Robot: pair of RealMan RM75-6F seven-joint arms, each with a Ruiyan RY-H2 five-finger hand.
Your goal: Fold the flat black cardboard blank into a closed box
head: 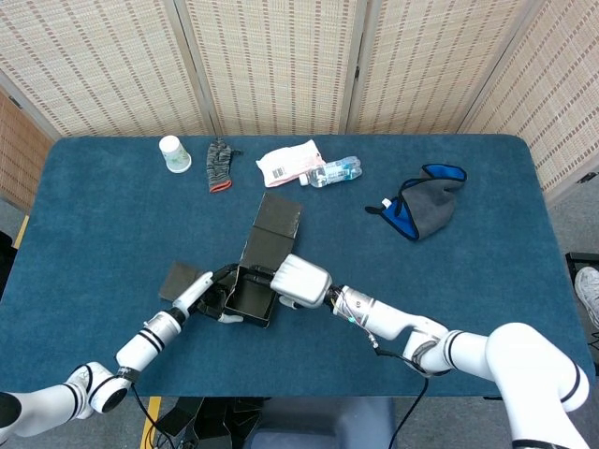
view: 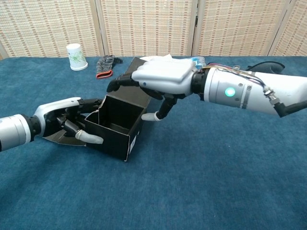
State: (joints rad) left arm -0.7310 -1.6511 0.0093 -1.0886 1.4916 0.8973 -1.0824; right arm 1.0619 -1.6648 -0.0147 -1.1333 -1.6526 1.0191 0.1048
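The black cardboard box (head: 251,292) (view: 112,136) stands half formed and open-topped on the blue table, its lid flap (head: 279,213) stretching away toward the far side. A side flap (head: 176,279) lies flat at its left. My left hand (head: 211,295) (view: 67,125) grips the box's left wall, with the thumb lying along the outside. My right hand (head: 299,281) (view: 160,81) hovers above the box's right rear edge with fingers spread and nothing in them. Its thumb hangs next to the right wall.
Along the far edge sit a paper cup (head: 174,154) (view: 76,56), a grey glove (head: 219,164) (view: 106,64), a white packet (head: 288,162) and a water bottle (head: 335,171). A grey and blue cloth (head: 426,208) (view: 259,72) lies at the far right.
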